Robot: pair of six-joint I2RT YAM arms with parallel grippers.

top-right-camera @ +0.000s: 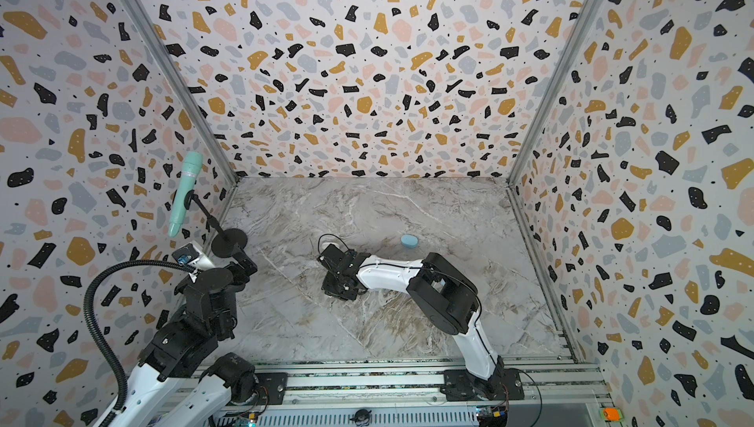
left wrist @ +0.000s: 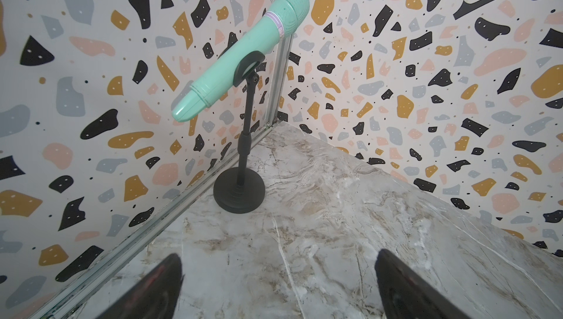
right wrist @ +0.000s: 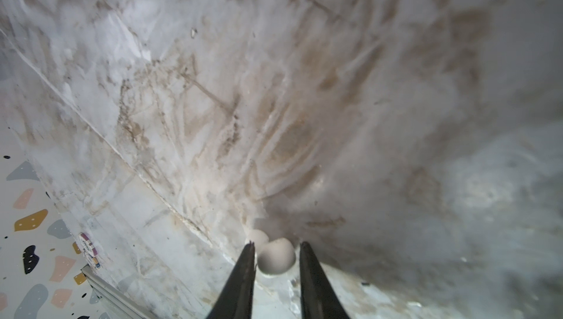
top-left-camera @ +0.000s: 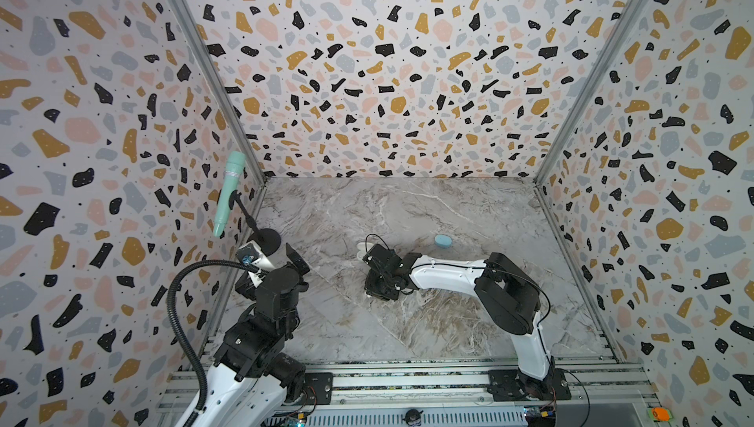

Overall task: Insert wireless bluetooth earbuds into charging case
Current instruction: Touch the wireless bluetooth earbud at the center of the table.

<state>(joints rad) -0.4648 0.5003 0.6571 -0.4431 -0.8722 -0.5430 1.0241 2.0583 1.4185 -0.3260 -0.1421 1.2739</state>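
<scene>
In both top views a smooth, pill-shaped blue case (top-left-camera: 443, 241) lies on the marble tabletop (top-left-camera: 449, 200) at 2 o'clock from the right tool (top-left-camera: 377, 287), with a white case (top-right-camera: 329, 248) half hidden at 12 o'clock; their contents are unseen. In the left wrist view, the left tool (left wrist: 278, 255) gapes wide and is empty. In the right wrist view, two round white earbuds (right wrist: 276, 256) sit on the tabletop, the nearer one between close-set tips, but I cannot tell whether it is pinched.
</scene>
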